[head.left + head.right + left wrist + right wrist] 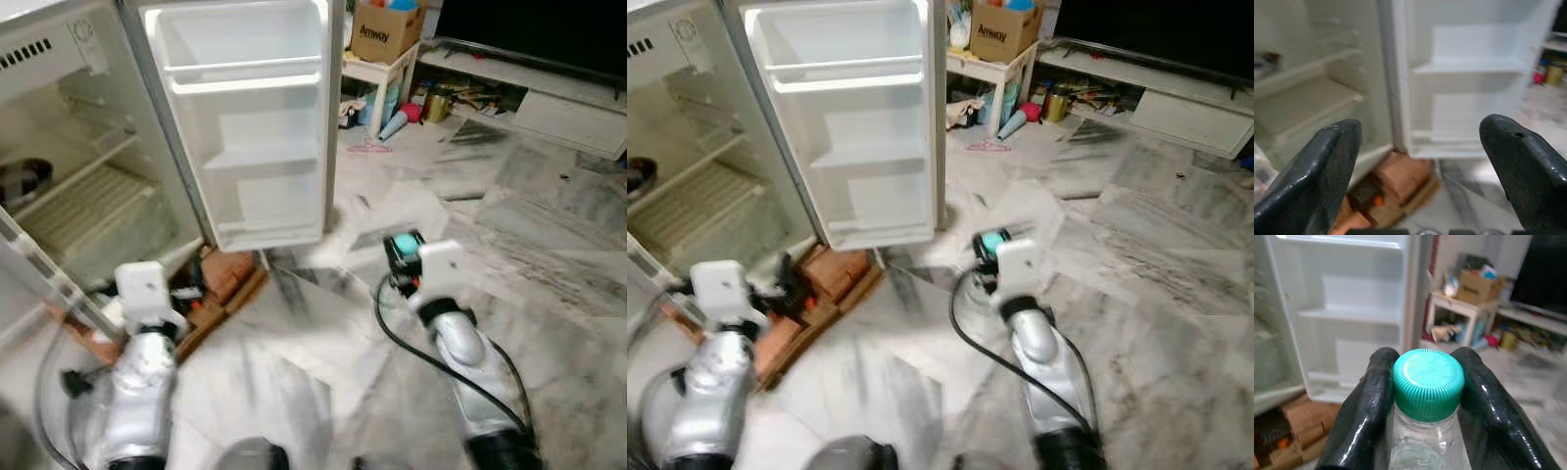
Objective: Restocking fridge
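While fridge open, bottle in right claw.

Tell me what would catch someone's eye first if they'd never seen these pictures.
The open fridge on the robot's left, its white door swung wide with bare shelves. Next, the right gripper clamped on a clear bottle with a teal cap, held out toward that door. The left gripper is open before the fridge.
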{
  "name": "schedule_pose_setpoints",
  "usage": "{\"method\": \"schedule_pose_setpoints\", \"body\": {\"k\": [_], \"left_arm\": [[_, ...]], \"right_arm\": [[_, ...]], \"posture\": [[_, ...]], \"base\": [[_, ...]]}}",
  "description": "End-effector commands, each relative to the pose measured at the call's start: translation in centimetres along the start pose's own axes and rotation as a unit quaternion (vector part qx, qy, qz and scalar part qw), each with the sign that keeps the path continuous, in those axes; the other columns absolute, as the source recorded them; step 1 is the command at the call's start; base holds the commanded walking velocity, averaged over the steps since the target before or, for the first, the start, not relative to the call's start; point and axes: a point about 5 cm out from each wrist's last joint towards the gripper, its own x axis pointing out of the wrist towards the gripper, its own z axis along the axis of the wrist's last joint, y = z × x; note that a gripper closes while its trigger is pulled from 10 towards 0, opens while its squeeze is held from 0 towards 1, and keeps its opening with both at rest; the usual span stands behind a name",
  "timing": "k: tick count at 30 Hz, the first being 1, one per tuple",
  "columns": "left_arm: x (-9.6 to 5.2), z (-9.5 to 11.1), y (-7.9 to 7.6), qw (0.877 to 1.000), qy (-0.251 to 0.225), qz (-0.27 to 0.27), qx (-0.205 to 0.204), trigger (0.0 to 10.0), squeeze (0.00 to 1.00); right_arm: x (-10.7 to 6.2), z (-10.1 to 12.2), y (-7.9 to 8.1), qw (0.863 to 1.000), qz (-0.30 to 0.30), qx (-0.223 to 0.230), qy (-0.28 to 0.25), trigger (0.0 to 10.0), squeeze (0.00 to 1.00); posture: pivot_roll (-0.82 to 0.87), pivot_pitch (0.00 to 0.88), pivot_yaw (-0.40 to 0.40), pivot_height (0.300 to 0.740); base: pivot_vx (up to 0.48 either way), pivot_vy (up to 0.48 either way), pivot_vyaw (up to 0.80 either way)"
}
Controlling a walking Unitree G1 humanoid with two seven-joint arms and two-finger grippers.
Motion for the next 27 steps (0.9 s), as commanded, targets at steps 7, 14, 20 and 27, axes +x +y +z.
{"method": "schedule_pose_setpoints", "body": {"k": [7, 14, 20, 27], "left_arm": [[-0.1, 0.37, 0.15, 1.0, -0.001, -0.008, 0.008, 10.0, 0.0], [-0.21, 0.6, 0.35, 1.0, -0.01, -0.006, 0.027, 10.0, 0.0], [-0.24, 0.62, 0.11, 1.0, -0.01, -0.01, 0.026, 10.0, 0.0], [-0.06, 0.71, 0.06, 1.0, -0.009, -0.01, 0.022, 10.0, 0.0]], "right_arm": [[0.5, 0.93, -0.18, 1.0, -0.016, -0.006, -0.018, 10.0, 0.0], [0.78, 0.1, -0.85, 0.999, -0.045, -0.016, 0.011, 10.0, 0.0], [0.77, -0.04, -0.56, 0.999, -0.036, -0.025, 0.017, 10.0, 0.0], [0.81, 0.61, -0.38, 0.999, -0.028, -0.035, -0.001, 10.0, 0.0]], "posture": [[-0.01, 0.0, -0.002, 0.74], [0.0, 0.0, -0.006, 0.74], [0.0, 0.0, -0.006, 0.74], [0.0, 0.0, -0.005, 0.74]], "base": [[0.0, 0.397, 0.0], [0.0, 0.134, 0.0], [0.0, 0.0, 0.0], [0.0, 0.0, 0.0]]}}
